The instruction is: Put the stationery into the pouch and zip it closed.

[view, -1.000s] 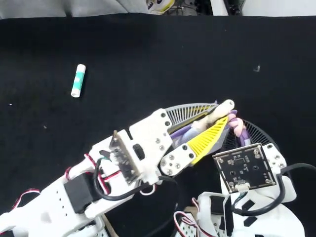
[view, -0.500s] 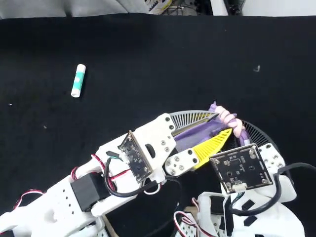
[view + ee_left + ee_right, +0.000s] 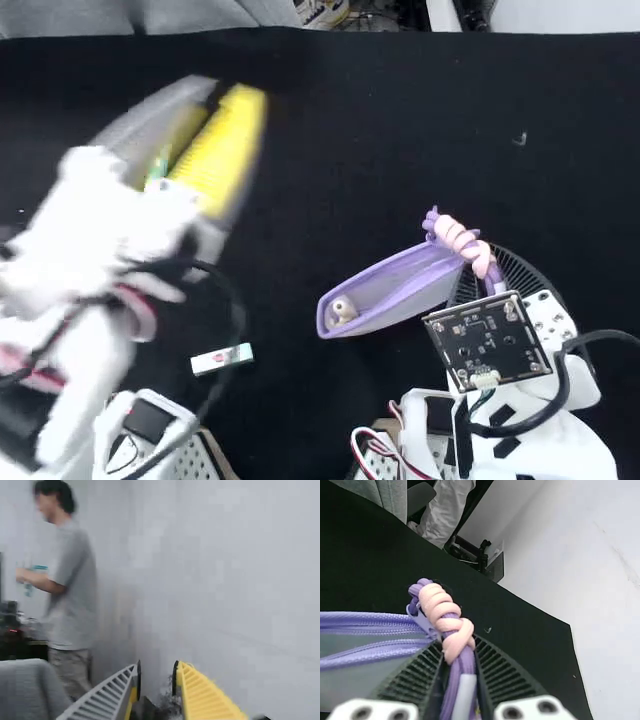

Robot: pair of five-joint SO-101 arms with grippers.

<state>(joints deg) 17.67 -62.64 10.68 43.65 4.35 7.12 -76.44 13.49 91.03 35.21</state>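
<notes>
Two arms: I'm seeing my left gripper [image 3: 156,672] tilting up toward the wall [image 3: 225,580], jaws narrowly parted and empty; the right gripper [image 3: 457,652] is clamping one end of the pouch [image 3: 390,290].

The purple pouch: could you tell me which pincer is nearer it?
Right. The right pincer is shut on the purple pouch at its zip-pull end; the left pincer is well apart, beyond its other end.

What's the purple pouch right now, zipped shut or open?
Open. In the high view the pouch gapes at its mouth, with a small pale item visible inside; the right gripper clamps its zipper end.
</notes>
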